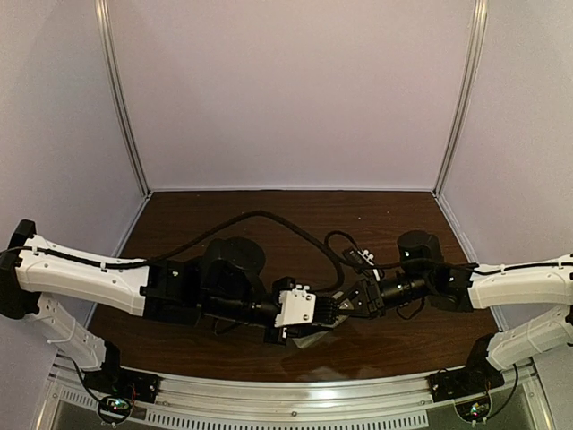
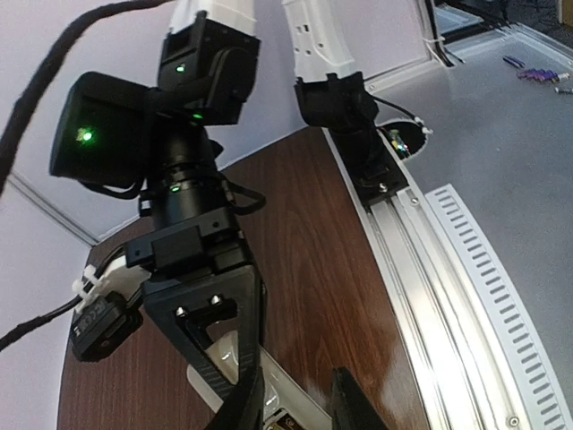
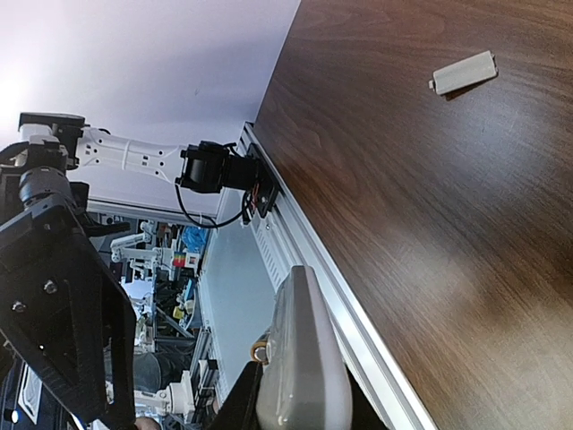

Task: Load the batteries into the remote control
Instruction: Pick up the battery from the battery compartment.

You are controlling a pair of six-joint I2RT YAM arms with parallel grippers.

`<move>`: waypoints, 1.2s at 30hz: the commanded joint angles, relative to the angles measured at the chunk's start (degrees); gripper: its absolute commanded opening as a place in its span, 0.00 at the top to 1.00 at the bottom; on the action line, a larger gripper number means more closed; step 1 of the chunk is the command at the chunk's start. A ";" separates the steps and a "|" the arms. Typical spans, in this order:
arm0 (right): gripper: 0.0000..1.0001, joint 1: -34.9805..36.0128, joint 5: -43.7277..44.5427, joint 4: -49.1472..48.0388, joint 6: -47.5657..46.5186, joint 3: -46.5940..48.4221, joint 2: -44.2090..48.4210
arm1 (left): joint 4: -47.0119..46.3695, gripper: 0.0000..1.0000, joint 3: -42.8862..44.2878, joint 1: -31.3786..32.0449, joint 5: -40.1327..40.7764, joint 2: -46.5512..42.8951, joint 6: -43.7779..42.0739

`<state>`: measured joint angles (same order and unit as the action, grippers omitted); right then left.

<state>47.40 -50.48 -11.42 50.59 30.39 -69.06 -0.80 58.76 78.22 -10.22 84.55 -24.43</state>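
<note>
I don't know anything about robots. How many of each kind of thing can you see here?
Robot arms: 2 (left arm, right arm)
Remote control: 1
Battery: 1, only its gold end showing at the remote's edge
Loose grey cover on the table: 1
Total: 5

Table (image 1: pixel 385 202): dark wood-grain top, glossy.
Walls (image 1: pixel 295 90): pale lilac panels on the far, left and right sides.
Corner posts (image 1: pixel 124 98): aluminium, at the far corners.
Rail (image 1: pixel 295 394): aluminium, along the near edge.
Workshop (image 3: pixel 170 260): cluttered, beyond the rail.
</note>
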 commanded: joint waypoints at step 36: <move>1.00 -1.62 1.01 -6.65 4.54 -1.56 0.98 | 2.48 0.79 -2.15 -5.71 -1.34 -3.83 10.59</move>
<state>46.13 -44.93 -22.72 58.92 26.33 -68.36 3.09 60.12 72.73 -3.46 86.56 -3.79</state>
